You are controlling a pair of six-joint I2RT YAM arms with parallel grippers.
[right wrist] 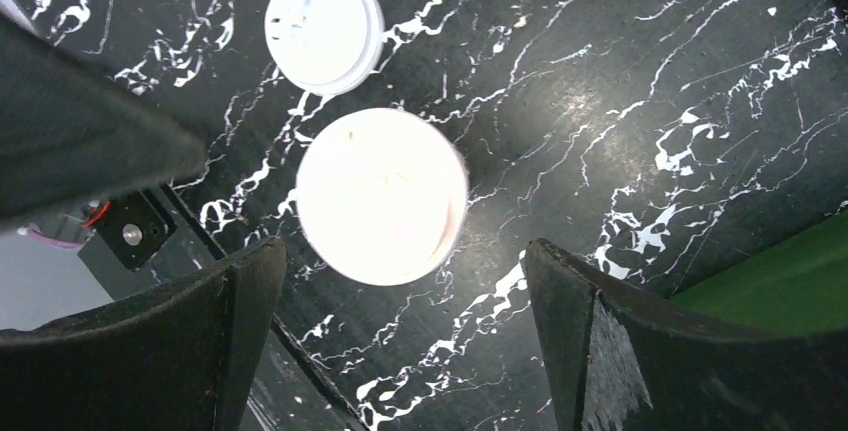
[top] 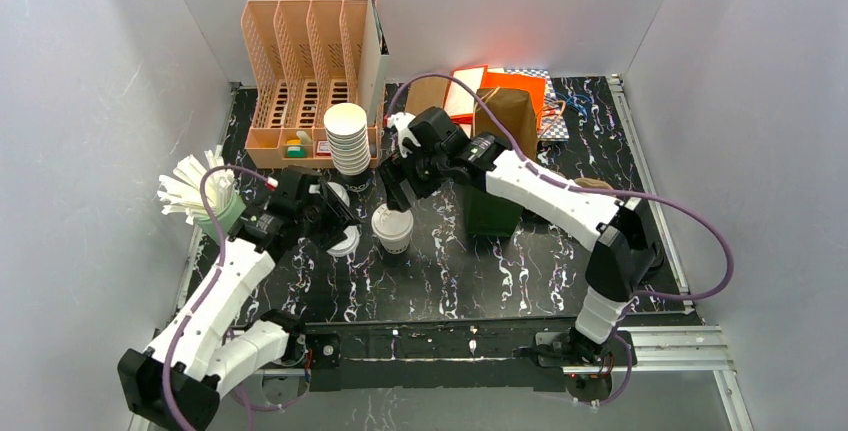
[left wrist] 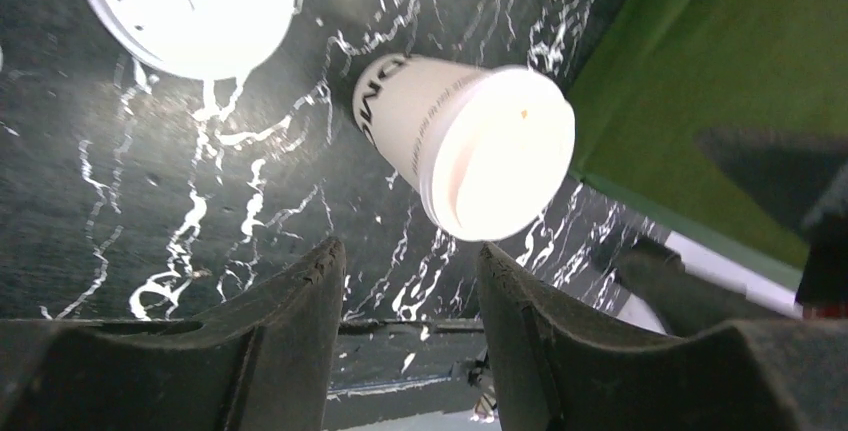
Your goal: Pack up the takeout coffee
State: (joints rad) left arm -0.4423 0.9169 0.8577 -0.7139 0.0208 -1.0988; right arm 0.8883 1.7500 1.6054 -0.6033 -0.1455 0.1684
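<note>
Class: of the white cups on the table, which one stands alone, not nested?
The single paper cup at mid-table; the others are nested in a tall stack by the peach organizer.

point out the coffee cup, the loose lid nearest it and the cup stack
coffee cup point(right wrist: 382, 194): right wrist view, white top
loose lid point(right wrist: 324, 29): right wrist view, centre
cup stack point(top: 347, 123): top external view, topmost cup
</note>
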